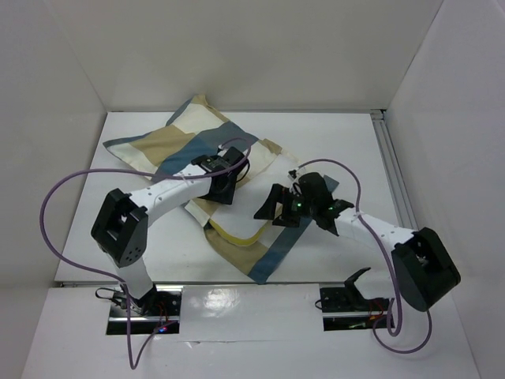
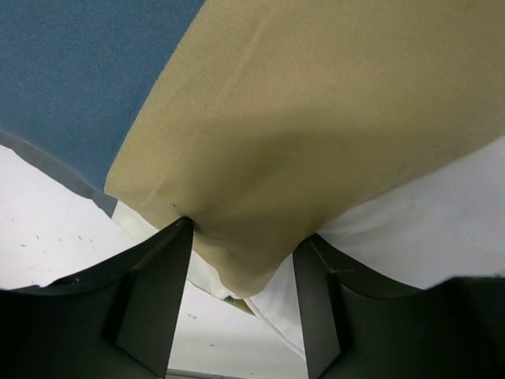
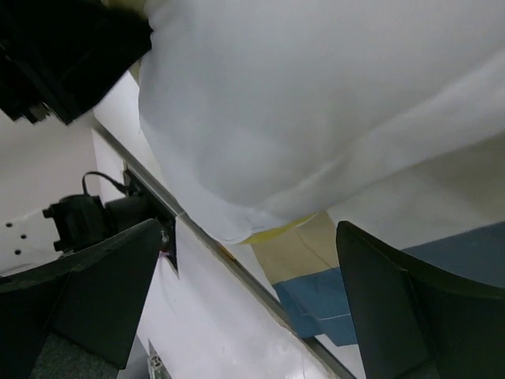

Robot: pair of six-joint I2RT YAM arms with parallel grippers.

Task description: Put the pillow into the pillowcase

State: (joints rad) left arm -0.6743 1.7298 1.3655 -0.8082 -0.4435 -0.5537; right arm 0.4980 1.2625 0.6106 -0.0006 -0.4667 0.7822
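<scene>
In the overhead view, the pillowcase (image 1: 237,138) lies rumpled on the white table (image 1: 347,150), running diagonally from a blue corner at the lower centre of the frame to a cream corner at the upper left. It is a thin cloth in big blue, tan and cream blocks. Just above that lower corner the pillow (image 1: 233,229) shows at the sack's mouth as a pale patch edged by a yellow band. To its right, the right gripper (image 1: 276,212) hangs over the cloth's right edge. Its wrist view shows the right gripper (image 3: 248,237) with jaws spread wide and gripping nothing. The smooth white pillow (image 3: 316,103) bulges above the gap, a sliver of yellow at its lower rim, with tan and blue pillowcase (image 3: 331,296) below it. Further up, the left gripper (image 1: 219,189) sits on the middle of the cloth. Its wrist view shows the left gripper (image 2: 245,237) still partly open, closing on a tan fold of pillowcase (image 2: 316,110) that presses against both fingers (image 2: 158,292).
</scene>
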